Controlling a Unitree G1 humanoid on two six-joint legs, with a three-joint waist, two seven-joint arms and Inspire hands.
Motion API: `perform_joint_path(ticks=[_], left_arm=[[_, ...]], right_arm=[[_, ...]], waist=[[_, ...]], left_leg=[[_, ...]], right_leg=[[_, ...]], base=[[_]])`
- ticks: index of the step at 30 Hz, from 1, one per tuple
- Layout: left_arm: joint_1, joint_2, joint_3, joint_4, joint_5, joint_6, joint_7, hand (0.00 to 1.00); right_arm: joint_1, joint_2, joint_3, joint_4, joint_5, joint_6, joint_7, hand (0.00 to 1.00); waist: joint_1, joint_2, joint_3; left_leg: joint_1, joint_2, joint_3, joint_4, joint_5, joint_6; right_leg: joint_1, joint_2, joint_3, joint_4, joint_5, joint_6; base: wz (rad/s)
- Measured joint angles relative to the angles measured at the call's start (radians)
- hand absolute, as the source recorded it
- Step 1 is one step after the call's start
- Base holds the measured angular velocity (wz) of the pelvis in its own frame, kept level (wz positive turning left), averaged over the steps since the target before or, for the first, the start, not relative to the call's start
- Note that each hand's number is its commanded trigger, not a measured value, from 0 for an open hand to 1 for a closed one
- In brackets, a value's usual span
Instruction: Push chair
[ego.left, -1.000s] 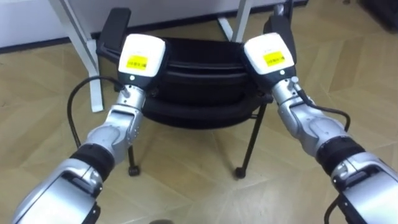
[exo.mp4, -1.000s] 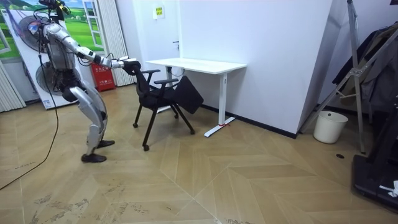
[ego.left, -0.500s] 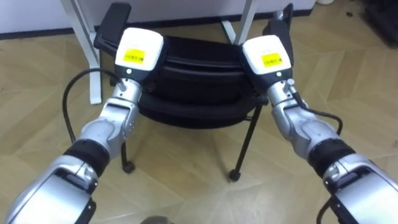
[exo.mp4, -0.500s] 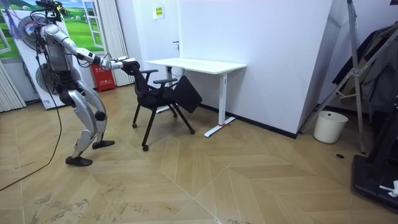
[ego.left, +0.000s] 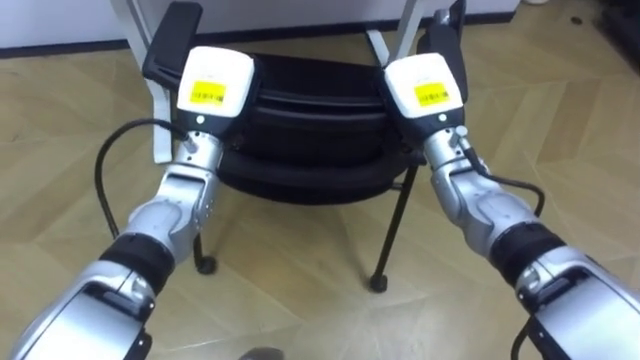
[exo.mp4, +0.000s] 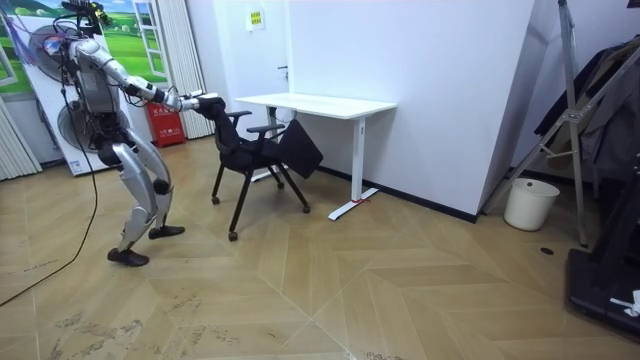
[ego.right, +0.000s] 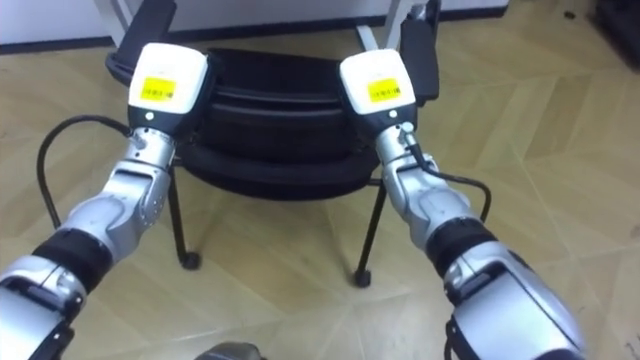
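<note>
chair (ego.left: 318, 140) is standing before me at the desk (exo.mp4: 322, 103), seat pointing away, backrest running left-right | I am resting left hand (ego.left: 213, 88) and right hand (ego.left: 428, 85) on its backrest | gripping or not, I cannot tell

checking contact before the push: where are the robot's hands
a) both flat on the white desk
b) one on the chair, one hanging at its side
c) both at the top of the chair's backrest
c: the left hand and the right hand both rest against the top of the chair backrest, one near each end.
</note>
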Motion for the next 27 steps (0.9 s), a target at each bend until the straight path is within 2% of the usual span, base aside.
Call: perform_joint_path(ticks=[1,2,3,4,5,6,7,8,9,11,13,14,15,16,17,19,23,27], left_arm=[[0.005,0.0,0.0,0.002,-0.002,0.0,0.002,1.0],[0.005,0.001,0.0,0.0,-0.003,-0.001,0.003,1.0],[0.001,0.003,0.001,-0.001,-0.004,-0.005,0.004,1.0],[-0.004,0.003,0.002,0.002,-0.005,-0.006,0.006,1.0],[-0.006,0.003,0.002,0.005,-0.005,-0.008,0.01,1.0],[-0.01,0.003,0.003,0.008,-0.005,-0.008,0.019,1.0],[-0.016,0.006,0.0,0.011,-0.006,-0.009,0.023,1.0],[-0.018,0.009,0.001,0.012,-0.006,-0.011,0.023,1.0],[-0.022,0.011,0.004,0.016,-0.007,-0.014,0.022,1.0],[-0.022,0.014,0.005,0.017,-0.008,-0.015,0.022,1.0],[-0.02,0.015,-0.012,0.026,-0.028,-0.013,0.018,1.0],[-0.02,0.016,-0.018,0.024,-0.051,-0.009,0.019,1.0],[-0.02,0.018,-0.019,0.021,-0.054,-0.007,0.023,1.0],[-0.021,0.023,-0.021,0.017,-0.064,-0.003,0.027,1.0],[-0.021,0.024,-0.021,0.018,-0.07,-0.003,0.027,1.0],[-0.021,0.023,-0.022,0.023,-0.095,-0.002,0.035,1.0],[-0.024,0.022,-0.02,0.02,-0.103,0.009,0.05,1.0],[-0.021,0.024,-0.02,0.025,-0.108,0.014,0.065,1.0]], right_arm=[[0.0,0.005,0.005,0.008,0.0,0.001,0.0,1.0],[0.0,0.004,0.007,0.007,0.0,0.002,0.0,1.0],[-0.001,0.004,0.007,0.005,0.0,0.004,-0.006,1.0],[-0.005,0.003,0.007,0.003,0.0,0.01,-0.01,1.0],[-0.005,0.002,0.007,0.002,0.0,0.013,-0.011,1.0],[-0.005,0.003,0.007,-0.007,0.0,0.021,-0.011,1.0],[-0.009,0.0,0.008,-0.014,0.003,0.025,-0.011,1.0],[-0.014,0.0,0.008,-0.011,0.003,0.026,-0.011,1.0],[-0.019,0.004,0.008,-0.01,0.001,0.032,-0.011,1.0],[-0.02,0.007,0.008,-0.008,-0.003,0.032,-0.009,1.0],[-0.02,0.007,0.008,-0.006,-0.008,0.021,0.004,1.0],[-0.022,0.004,0.008,-0.008,-0.012,0.018,0.009,1.0],[-0.028,0.003,0.008,-0.009,-0.015,0.018,0.012,1.0],[-0.043,0.003,0.008,-0.006,-0.02,0.014,0.028,1.0],[-0.051,0.003,0.008,-0.003,-0.026,0.01,0.037,1.0],[-0.069,-0.002,0.008,-0.005,-0.039,0.001,0.057,1.0],[-0.093,-0.01,0.008,-0.007,-0.047,-0.012,0.084,1.0],[-0.093,-0.009,0.0,-0.021,-0.065,-0.014,0.119,1.0]], waist=[[0.014,0.006,0.004],[0.016,0.012,0.0047],[0.019,0.024,0.0077],[0.03,0.033,0.0143],[0.038,0.037,0.0174],[0.056,0.047,0.0228],[0.065,0.049,0.0242],[0.066,0.05,0.0246],[0.069,0.052,0.0262],[0.074,0.049,0.0257],[0.073,0.049,0.0259],[0.071,0.052,0.02],[0.073,0.057,0.0208],[0.077,0.056,0.0214],[0.077,0.053,0.0225],[0.075,0.063,0.0219],[0.051,0.062,0.0231],[0.059,0.066,0.0217]], left_leg=[[0.011,0.003,0.005,0.0,-0.007,0.003],[0.012,0.007,0.003,0.002,-0.008,0.004],[0.018,0.013,-0.005,0.003,-0.01,0.007],[0.025,0.022,-0.008,0.002,-0.016,0.01],[0.028,0.027,-0.009,0.0,-0.022,0.017],[0.03,0.032,-0.019,-0.003,-0.025,0.017],[0.03,0.044,-0.023,-0.005,-0.027,0.013],[0.03,0.048,-0.027,-0.005,-0.027,0.009],[0.032,0.052,-0.036,-0.004,-0.03,0.004],[0.041,0.061,-0.048,-0.002,-0.041,-0.011],[0.063,0.063,-0.084,-0.001,-0.061,-0.043],[0.064,0.081,-0.101,0.013,-0.072,-0.073],[0.065,0.087,-0.11,0.015,-0.076,-0.085],[0.074,0.098,-0.125,0.009,-0.079,-0.107],[0.076,0.099,-0.131,0.004,-0.081,-0.115],[0.088,0.124,-0.134,-0.022,-0.082,-0.141],[0.092,0.139,-0.161,-0.05,-0.075,-0.167],[0.132,0.178,-0.16,-0.058,-0.096,-0.189]], right_leg=[[-0.008,-0.008,-0.01,0.028,0.025,-0.008],[-0.015,-0.01,-0.013,0.041,0.043,-0.015],[-0.033,-0.011,-0.009,0.064,0.085,-0.024],[-0.061,-0.009,0.003,0.097,0.132,-0.026],[-0.081,-0.005,0.016,0.116,0.141,-0.026],[-0.124,0.013,0.038,0.131,0.109,-0.014],[-0.185,0.027,0.048,0.12,0.065,-0.017],[-0.211,0.028,0.046,0.102,0.054,-0.018],[-0.261,0.03,0.046,0.033,0.052,-0.019],[-0.31,0.04,0.045,-0.12,0.068,-0.027],[-0.297,0.053,0.049,-0.356,0.164,-0.028],[-0.28,0.077,0.049,-0.368,0.2,-0.042],[-0.275,0.097,0.051,-0.369,0.205,-0.051],[-0.271,0.117,0.049,-0.366,0.228,-0.073],[-0.267,0.12,0.046,-0.364,0.256,-0.081],[-0.266,0.124,0.026,-0.343,0.241,-0.107],[-0.266,0.13,-0.006,-0.32,0.203,-0.126],[-0.251,0.168,-0.005,-0.299,0.159,-0.149]], base=[[-0.14],[-0.05],[0.0],[-0.06],[-0.2],[-0.23],[-0.13],[0.11],[0.24],[0.3],[0.59],[0.52],[0.39],[0.22],[0.26],[0.23],[0.23],[-0.08]])
